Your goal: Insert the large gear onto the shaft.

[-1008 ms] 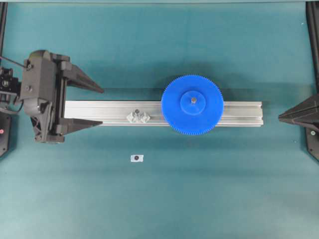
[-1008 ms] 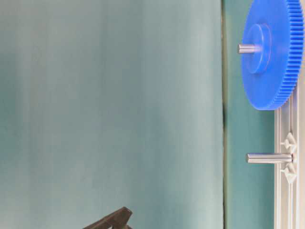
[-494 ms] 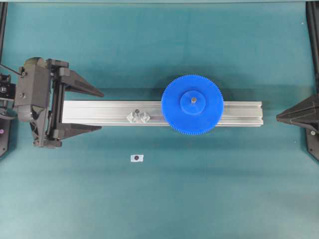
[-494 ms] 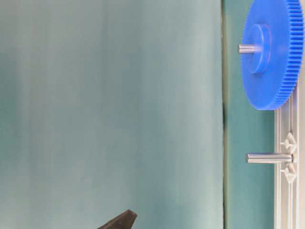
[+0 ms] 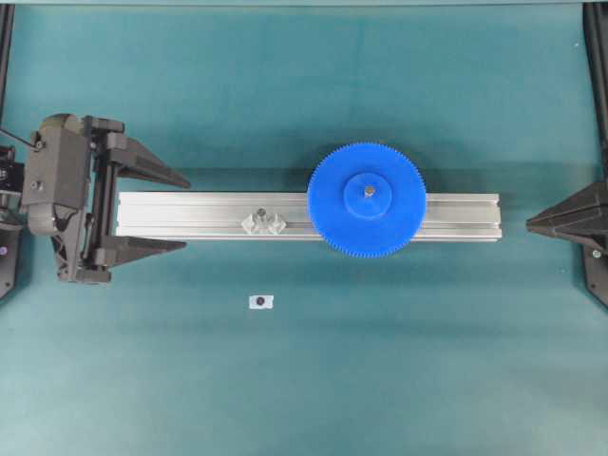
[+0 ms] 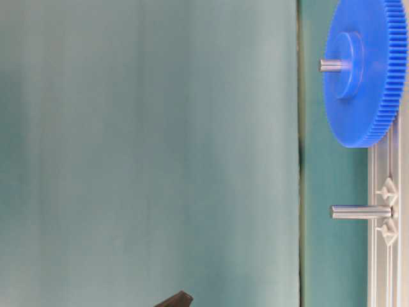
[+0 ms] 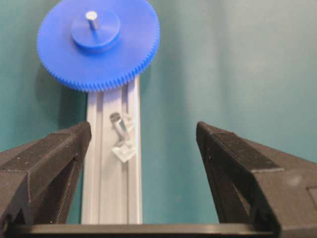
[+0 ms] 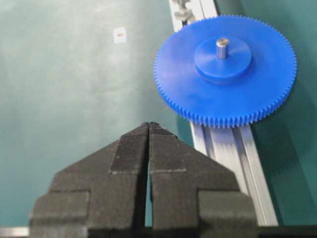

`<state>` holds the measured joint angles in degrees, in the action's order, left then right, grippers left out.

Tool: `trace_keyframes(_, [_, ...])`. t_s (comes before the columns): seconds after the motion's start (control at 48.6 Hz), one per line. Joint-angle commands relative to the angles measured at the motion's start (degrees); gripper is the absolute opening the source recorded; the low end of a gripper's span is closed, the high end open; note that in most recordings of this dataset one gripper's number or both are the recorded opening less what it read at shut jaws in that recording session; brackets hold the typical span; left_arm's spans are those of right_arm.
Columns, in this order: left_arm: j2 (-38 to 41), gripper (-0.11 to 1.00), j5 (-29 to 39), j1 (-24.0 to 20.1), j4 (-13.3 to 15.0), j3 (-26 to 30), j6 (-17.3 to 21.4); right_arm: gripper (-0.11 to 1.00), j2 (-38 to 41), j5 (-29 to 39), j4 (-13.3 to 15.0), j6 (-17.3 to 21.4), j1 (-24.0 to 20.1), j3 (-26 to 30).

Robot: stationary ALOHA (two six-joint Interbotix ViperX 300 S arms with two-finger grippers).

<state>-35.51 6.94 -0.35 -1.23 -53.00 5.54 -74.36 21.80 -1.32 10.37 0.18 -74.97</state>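
The large gear (image 5: 332,204) lies flat over the aluminium rail (image 5: 456,217), and the shaft (image 5: 368,193) pokes up through its hub. Gear (image 7: 124,49) and shaft tip (image 7: 91,17) show at the top of the left wrist view, and gear (image 8: 198,94) and shaft (image 8: 222,47) also show in the right wrist view. My left gripper (image 5: 187,210) stands open at the rail's left end, holding nothing, and its jaws (image 7: 143,128) straddle the rail. My right gripper (image 5: 532,223) is shut and empty off the rail's right end, its tip (image 8: 149,124) short of the gear.
A second bare pin (image 5: 261,217) on a clear winged mount stands on the rail between my left gripper and the gear. A small white tag (image 5: 260,301) lies on the teal mat in front of the rail. Black arm bases sit at both side edges.
My left gripper has drawn back a little to the left, away from the gear, still open. In the table-level view its fingertip sinks toward the bottom edge. Gear and right gripper have not moved.
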Motion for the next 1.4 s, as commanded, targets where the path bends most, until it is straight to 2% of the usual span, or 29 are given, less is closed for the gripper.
trace_keyframes(0.0, [-0.5,0.84,-0.5,0.2,0.0,0.4,-0.1,0.01,0.5,-0.6,0.1,0.2,0.1,0.5])
trace_keyframes(1.379, [-1.2,0.84,-0.5,0.2,-0.1,-0.6,-0.2,0.01,0.4,-0.9,0.1,0.3,0.1,0.3])
